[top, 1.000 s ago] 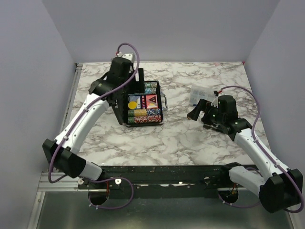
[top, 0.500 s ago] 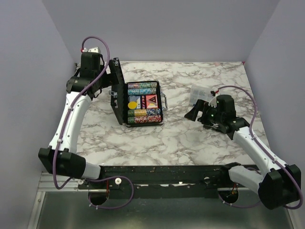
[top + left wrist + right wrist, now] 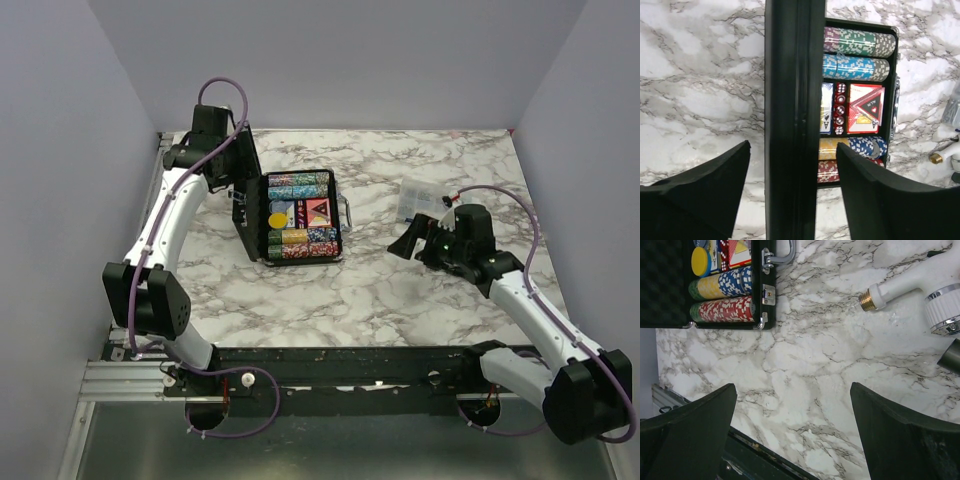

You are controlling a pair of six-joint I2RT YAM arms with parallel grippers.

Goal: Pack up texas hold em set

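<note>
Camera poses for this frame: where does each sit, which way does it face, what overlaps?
Top external: above and behind the bases, facing down over the table; left arm, right arm, open case in view.
Left wrist: on the left gripper, facing down onto the upright lid edge between its fingers.
Right wrist: on the right gripper, facing down at marble beside the case; fingers at the bottom.
Shared: all three show the chip rows.

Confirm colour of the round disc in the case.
Yellow; the disc shows best in the right wrist view.
</note>
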